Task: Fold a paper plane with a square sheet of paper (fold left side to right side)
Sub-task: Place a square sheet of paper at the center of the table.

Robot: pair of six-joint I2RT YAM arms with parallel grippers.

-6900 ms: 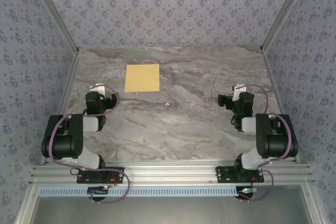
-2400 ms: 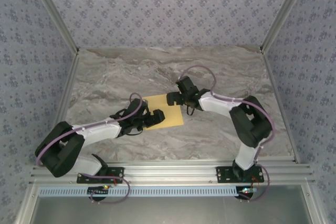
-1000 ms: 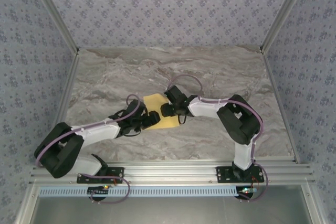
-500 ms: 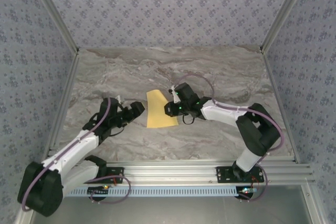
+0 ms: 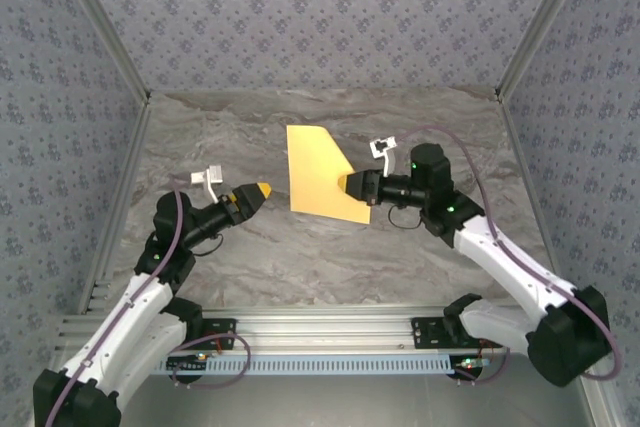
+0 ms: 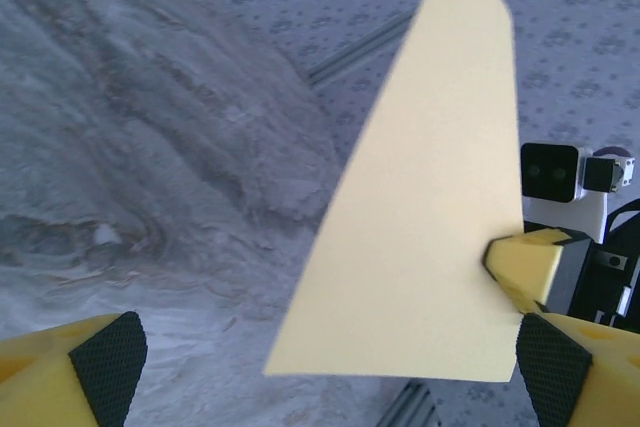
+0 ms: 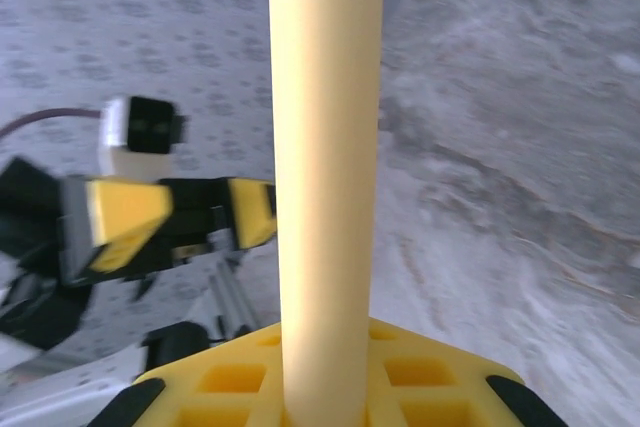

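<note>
A: Right gripper (image 5: 345, 185) is clamped on one edge of the square sheet of paper (image 5: 315, 172) and holds it clear of the table (image 5: 420, 147). The sheet spreads ahead of its fingertips, toward the left gripper (image 5: 258, 190), which is spread wide, empty, and apart from it.

B: Judged light, floppy and easily creased, so grip at an edge or corner. Long axis upright, narrow end above the fingertips.
</note>
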